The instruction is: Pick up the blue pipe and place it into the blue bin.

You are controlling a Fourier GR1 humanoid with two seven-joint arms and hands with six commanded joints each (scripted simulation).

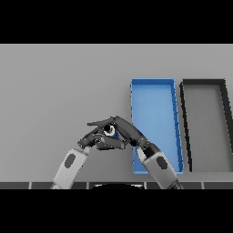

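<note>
The blue pipe (115,134) is mostly hidden; only a short blue stretch and its pale round end show just left of the blue bin (154,109). My right hand (127,130) reaches in from the lower right and is around the pipe but not shut, a finger still stretched out straight past it, just outside the bin's left wall. My left hand (92,139) sits right beside it on the left, its relaxed fingers close to the pipe's end. I cannot tell whether they touch it. The long, narrow bin has nothing in it.
A dark grey bin (207,123) of the same shape stands right of the blue bin, nearly touching it. Bare grey table stretches to the left and behind the hands.
</note>
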